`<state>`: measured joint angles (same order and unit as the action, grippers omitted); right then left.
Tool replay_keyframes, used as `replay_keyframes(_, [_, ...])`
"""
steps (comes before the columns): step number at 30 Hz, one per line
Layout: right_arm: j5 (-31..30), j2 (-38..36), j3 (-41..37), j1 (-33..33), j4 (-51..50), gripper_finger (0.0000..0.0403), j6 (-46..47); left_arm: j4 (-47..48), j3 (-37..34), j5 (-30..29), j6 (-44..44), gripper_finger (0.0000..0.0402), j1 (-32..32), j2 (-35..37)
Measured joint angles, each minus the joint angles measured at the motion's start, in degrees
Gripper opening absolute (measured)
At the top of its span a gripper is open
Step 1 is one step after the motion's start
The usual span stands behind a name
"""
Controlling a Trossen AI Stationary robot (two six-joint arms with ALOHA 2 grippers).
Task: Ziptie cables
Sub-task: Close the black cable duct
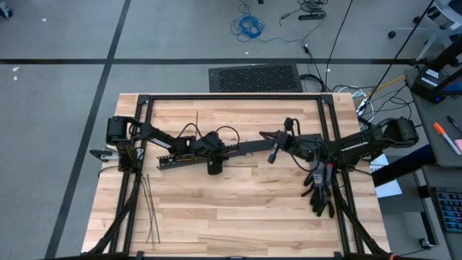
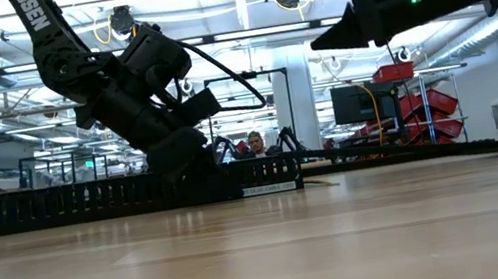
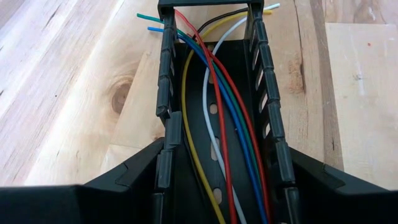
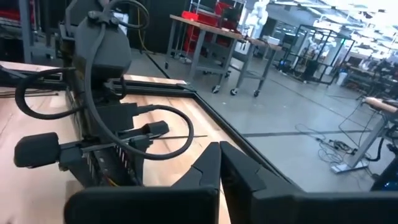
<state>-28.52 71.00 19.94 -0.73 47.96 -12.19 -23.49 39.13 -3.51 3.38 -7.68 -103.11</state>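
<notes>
A long black slotted duct (image 1: 184,155) lies on the wooden table, and my left gripper (image 1: 211,155) is part open across its width. The cables (image 3: 214,106), red, blue, green, yellow, white and black wires, run along the inside of the duct. Their ends (image 3: 149,22) stick out past its far end. Several zipties (image 1: 149,209) lie flat on the table near its front left. My right gripper (image 4: 219,168) is shut with nothing visible between its fingers. It hangs level above the table (image 2: 334,39), just off the duct's right end. My left gripper clasps the duct from outside, one finger (image 3: 118,180) against each slotted side wall (image 3: 163,163). The fingers slant down from the table's left and point along the duct, with the wires between the walls. The duct rests flat on the table.
A pair of black gloves (image 1: 321,191) lies at the table's right, under the right arm. A single thin dark strip (image 1: 196,121) lies behind the duct. A black metal frame (image 1: 231,97) runs round the table's edges. Bare wood (image 1: 245,209) spreads across the front middle.
</notes>
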Motion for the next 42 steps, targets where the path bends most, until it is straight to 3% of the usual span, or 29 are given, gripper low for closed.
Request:
replay_keyframes(4, [0.80,0.00,0.00,0.00,-0.97,0.0000,0.77,0.00,0.00,0.00,-0.02,0.0251,0.00,0.00])
replay_keyframes(9, [6.07,0.01,0.00,0.06,-1.68,0.0000,1.20,-0.02,0.00,0.00,-0.09,0.0251,0.00,0.00])
replay_keyframes(15, [6.95,0.02,0.00,2.00,-6.03,0.0000,3.56,-0.13,0.00,-0.11,-2.90,0.0251,0.00,-0.02])
replay_keyframes(20, [13.48,0.02,0.00,3.42,-6.67,0.0000,6.91,-0.11,0.00,-0.13,-2.95,0.0251,0.00,-0.02])
replay_keyframes(26, [14.23,0.02,0.00,3.74,-8.26,0.0000,8.31,-0.11,0.00,-0.11,-2.95,0.0251,0.00,-0.02])
replay_keyframes(30, [18.67,0.02,0.50,5.51,-8.47,0.0000,8.87,-0.09,0.00,-0.09,-2.90,0.0251,0.00,-0.02])
replay_keyframes(37, [19.70,5.30,14.50,9.19,-35.88,0.0000,9.78,-0.07,0.00,0.44,0.17,0.0251,-0.02,-0.02])
replay_keyframes(42, [24.55,12.29,24.23,8.24,-43.31,0.0000,8.43,0.00,0.00,1.11,0.22,0.0251,-0.07,-0.02])
